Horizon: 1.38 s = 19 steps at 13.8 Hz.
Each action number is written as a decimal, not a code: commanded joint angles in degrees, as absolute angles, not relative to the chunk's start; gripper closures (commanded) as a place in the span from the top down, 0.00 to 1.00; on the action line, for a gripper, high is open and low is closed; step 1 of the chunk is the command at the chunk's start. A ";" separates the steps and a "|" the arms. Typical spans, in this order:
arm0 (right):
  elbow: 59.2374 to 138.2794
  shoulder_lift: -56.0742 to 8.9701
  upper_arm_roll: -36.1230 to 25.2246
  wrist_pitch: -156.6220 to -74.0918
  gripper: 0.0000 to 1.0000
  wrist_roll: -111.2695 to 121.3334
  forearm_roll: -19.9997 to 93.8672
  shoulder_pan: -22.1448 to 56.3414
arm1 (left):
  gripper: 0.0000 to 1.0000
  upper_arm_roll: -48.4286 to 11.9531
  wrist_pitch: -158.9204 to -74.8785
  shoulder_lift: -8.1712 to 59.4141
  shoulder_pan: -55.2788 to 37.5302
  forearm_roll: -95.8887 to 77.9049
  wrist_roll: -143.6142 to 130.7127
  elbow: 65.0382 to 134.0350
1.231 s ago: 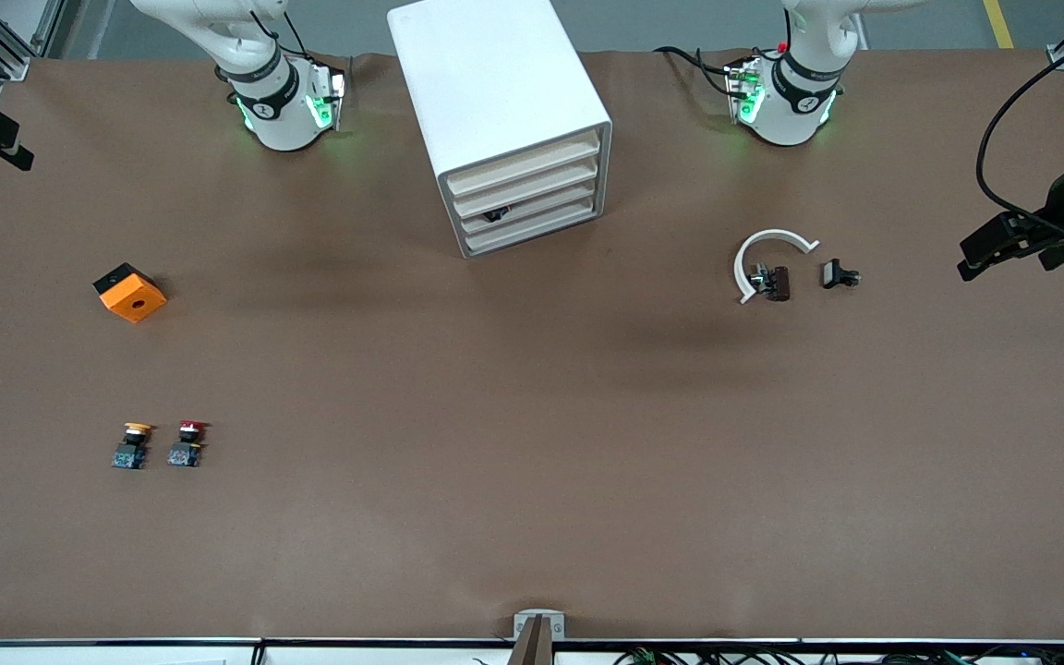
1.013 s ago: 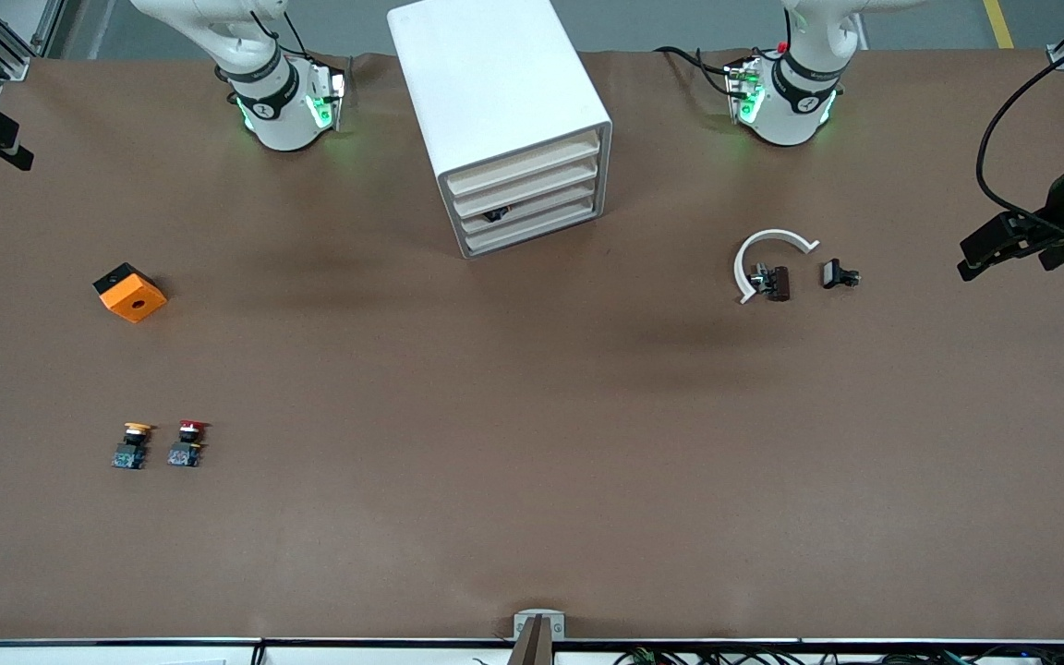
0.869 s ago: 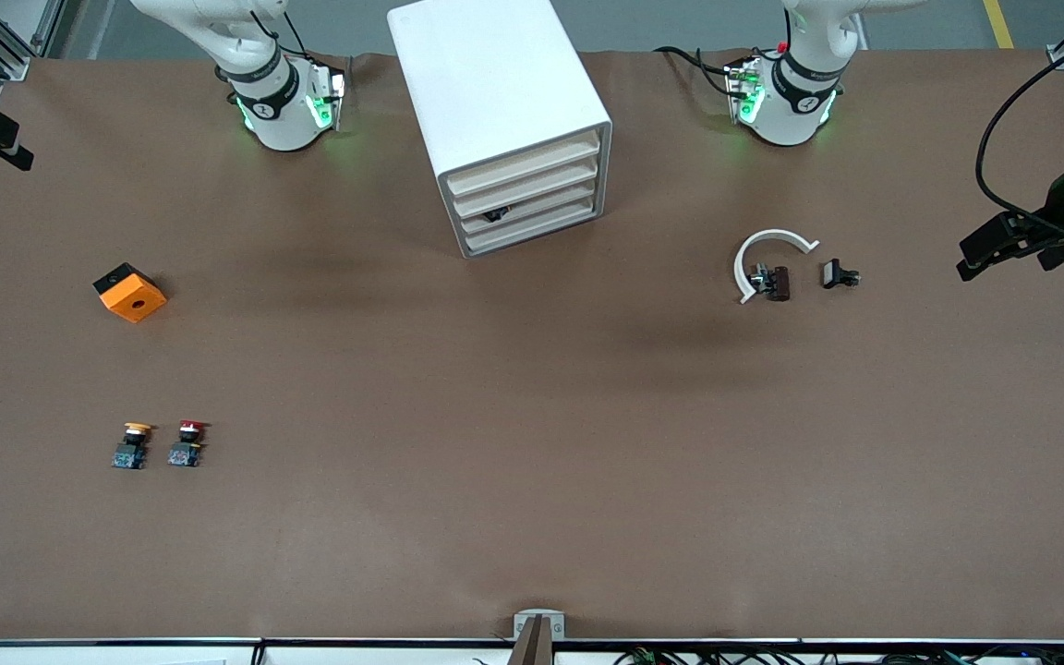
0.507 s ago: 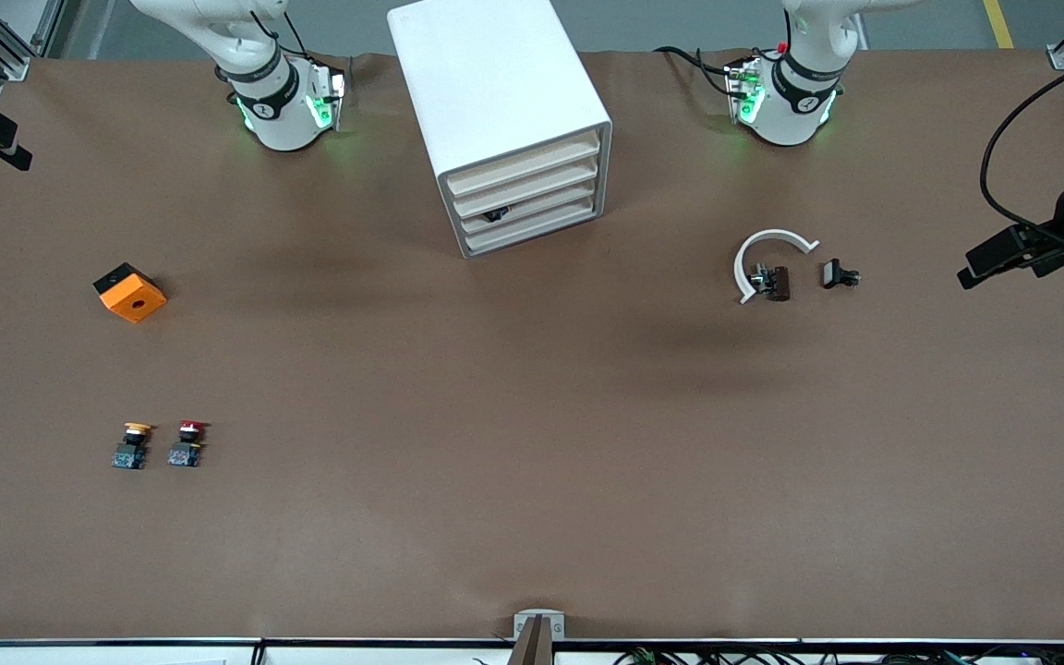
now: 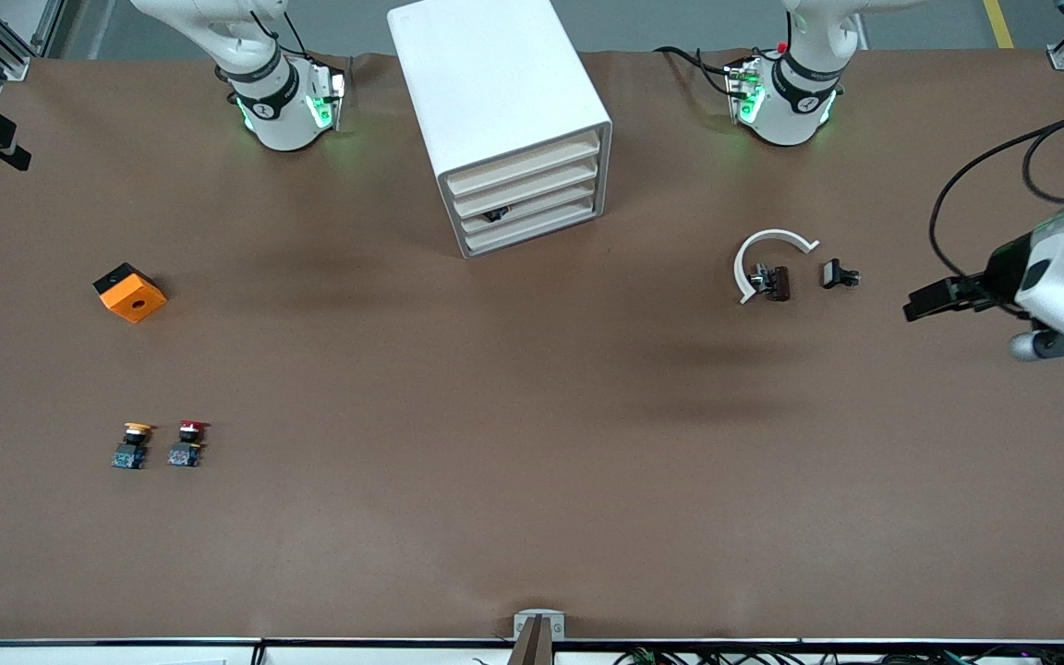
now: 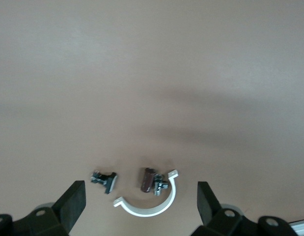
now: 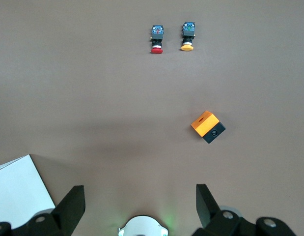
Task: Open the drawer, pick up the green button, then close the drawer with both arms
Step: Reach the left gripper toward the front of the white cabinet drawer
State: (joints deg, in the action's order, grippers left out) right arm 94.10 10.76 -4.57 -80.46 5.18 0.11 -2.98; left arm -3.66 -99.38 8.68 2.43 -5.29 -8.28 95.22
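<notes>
The white cabinet (image 5: 504, 111) stands between the two arm bases, and its corner shows in the right wrist view (image 7: 16, 187). All its stacked drawer fronts are pushed in. On the third drawer (image 5: 541, 209) from the top, a small dark speck shows at the front. The button is hidden. My left gripper (image 5: 920, 308) (image 6: 141, 199) hangs open and empty over the table at the left arm's end, with small clamp parts under it. My right gripper (image 5: 15, 152) (image 7: 140, 202) waits open and empty, high over the right arm's end.
A white half-ring clamp (image 5: 766, 244) (image 6: 148, 208), a brown part (image 5: 779, 283) and a small black part (image 5: 839, 274) lie near the left arm's base. An orange-and-black box (image 5: 129, 292) (image 7: 208, 127), a yellow-capped button (image 5: 131, 445) and a red-capped button (image 5: 187, 443) lie toward the right arm's end.
The left arm has swung in from the table's end, and its gripper now sits closer to the clamp parts, still open. The right arm has not moved.
</notes>
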 commanded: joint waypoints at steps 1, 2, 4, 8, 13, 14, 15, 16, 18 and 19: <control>95.01 11.95 -4.83 -80.42 1.00 5.71 0.79 -2.99 | 1.00 -3.69 -100.81 11.33 0.89 -8.08 -9.57 94.40; 95.01 11.95 -4.83 -80.33 1.00 5.80 0.79 -3.08 | 1.00 -3.69 -101.68 12.21 0.01 -8.43 -11.06 94.31; 95.01 11.95 -4.83 -80.42 1.00 5.80 0.79 -3.25 | 1.00 -3.69 -103.00 13.70 -1.49 -8.44 -14.66 94.31; 95.01 11.95 -4.83 -80.33 1.00 5.80 0.79 -3.34 | 1.00 -3.69 -106.78 17.48 -5.27 -10.18 -25.81 93.43; 95.01 11.95 -4.83 -80.33 1.00 5.80 0.79 -3.34 | 1.00 -3.69 -107.40 21.43 -8.26 -14.14 -39.25 90.89; 95.01 11.95 -4.83 -80.33 1.00 5.80 0.79 -3.34 | 1.00 -3.69 -107.40 22.58 -8.52 -15.63 -43.55 90.18; 95.01 11.95 -4.83 -80.33 1.00 5.80 0.79 -3.25 | 1.00 -3.69 -107.40 23.46 -8.87 -17.38 -47.16 89.48; 95.01 11.95 -4.83 -80.33 1.00 5.80 0.79 -3.25 | 1.00 -3.69 -107.40 24.42 -9.14 -18.71 -49.55 88.78; 95.01 11.95 -4.83 -80.33 1.00 5.80 0.79 -3.25 | 1.00 -3.69 -107.40 26.44 -10.37 -19.94 -54.38 87.20; 95.01 11.95 -4.83 -80.33 1.00 5.80 0.79 -3.25 | 1.00 -3.69 -107.40 27.67 -10.46 -21.17 -57.10 85.88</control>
